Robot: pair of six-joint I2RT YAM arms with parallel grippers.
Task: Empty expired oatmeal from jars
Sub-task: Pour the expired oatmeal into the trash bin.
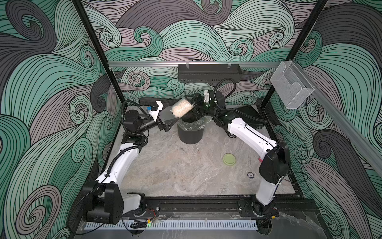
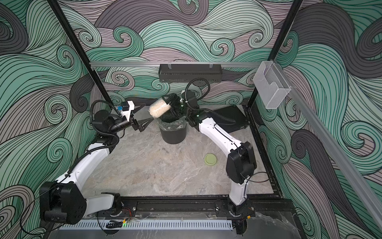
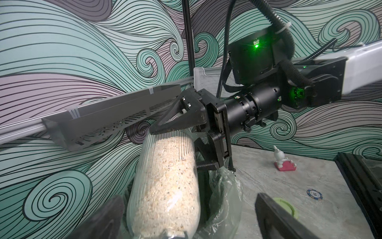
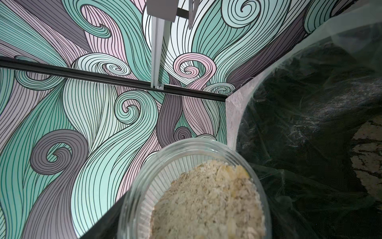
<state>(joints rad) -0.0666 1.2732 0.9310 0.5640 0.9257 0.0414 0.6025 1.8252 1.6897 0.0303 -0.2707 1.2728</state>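
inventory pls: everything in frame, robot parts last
table: 1, grey marble, cell floor
bin: 1, black, clear liner, back centre of table
jar: 1, clear glass, lid off, tilted above bin
oatmeal: 1 mass, pale beige, inside jar
lid: 1, pale green, flat on table
poker chip: 1, blue-white, on table near lid
figurine: 1, white on red base, on table
tray: 1, black, back-wall rail
holder: 1, silver mesh, right-wall rail
left end effector: 1, black, open, empty, beside jar
right end effector: 1, black, gripping jar
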